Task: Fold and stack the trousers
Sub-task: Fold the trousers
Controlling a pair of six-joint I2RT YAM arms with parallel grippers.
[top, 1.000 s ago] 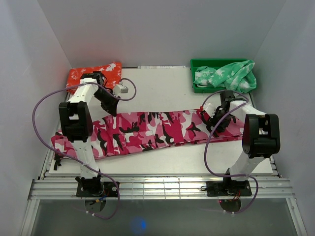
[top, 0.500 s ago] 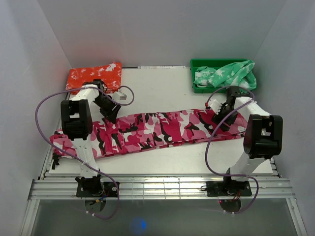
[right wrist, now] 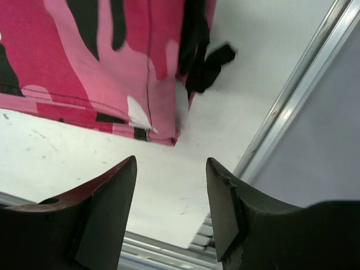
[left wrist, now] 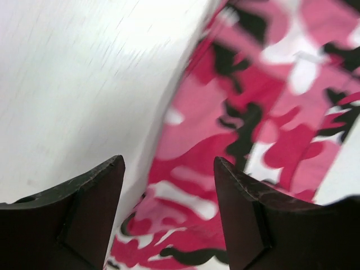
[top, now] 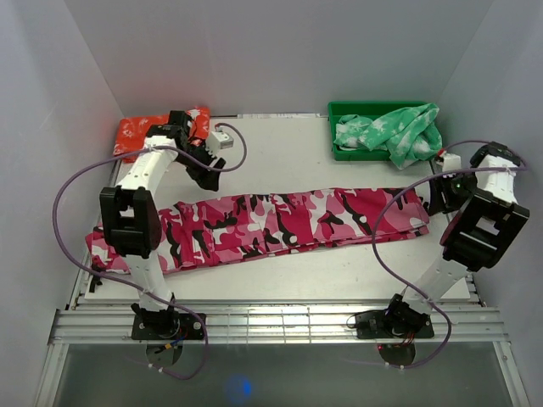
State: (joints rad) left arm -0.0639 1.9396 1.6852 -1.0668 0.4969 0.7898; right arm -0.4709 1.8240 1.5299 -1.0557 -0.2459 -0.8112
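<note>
– Pincers first: how do they stand?
– The left gripper (left wrist: 169, 163) has its jaws apart with nothing between them. It hangs over the far edge of the camouflage trousers (left wrist: 270, 129), where cloth meets bare table (left wrist: 84, 67). The right gripper (right wrist: 171, 163) is likewise spread and empty, just off the cloth's right-end corner.
– Why does the cloth lie like that?
– My guess is that it's laid out long and flat, ready for folding. From above it runs from 9 o'clock to 3 o'clock across the table's middle, with no cross-fold made yet.
– And the edges and room?
– It's tight at 3 o'clock, where the corner and its black tab (right wrist: 211, 59) lie near the metal rail (right wrist: 304, 95). Toward 12 o'clock the board is open, between the orange-red garment (top: 140, 129) at 11 and the green bin (top: 339, 110) at 1, which has a green garment (top: 390, 127) spilling over it.
</note>
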